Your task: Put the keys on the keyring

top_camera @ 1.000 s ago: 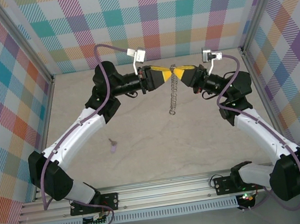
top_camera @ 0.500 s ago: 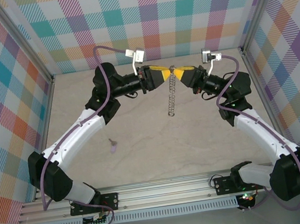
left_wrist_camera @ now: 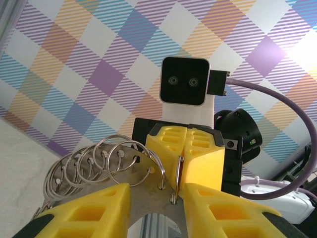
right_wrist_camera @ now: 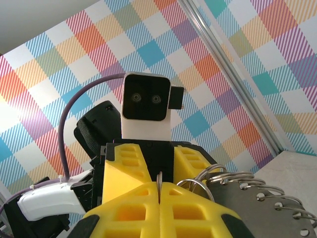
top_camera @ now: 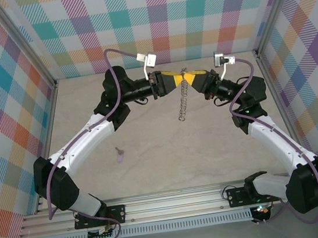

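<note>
The right claw (top_camera: 190,78) was clamped on the keyring (top_camera: 182,101) and the left claw (top_camera: 180,78) was part open at it, its chain dangling above the desk (top_camera: 171,164). The lilac key (top_camera: 120,154) lay on the desk well apart, so the threading was judged not yet begun.

Keyring (left_wrist_camera: 99,161) reads to me as polished silver metal rings, glossy with hard glints, strung through a flat strip (right_wrist_camera: 257,208) of dull grey metal. Fingers on left gripper (left_wrist_camera: 154,194) and right gripper (right_wrist_camera: 159,191): matt yellow moulded plastic, pocketed faces. Wrist camera housing (left_wrist_camera: 185,82): smooth white plastic, glossy black front. Cable (left_wrist_camera: 277,94): smooth purple sheath. Key (top_camera: 120,154): lilac head looks plastic, too small for me to call the finish. Table (top_camera: 154,172): matt beige, stone-look. Frame rail (top_camera: 176,202): satin bare aluminium.
</note>
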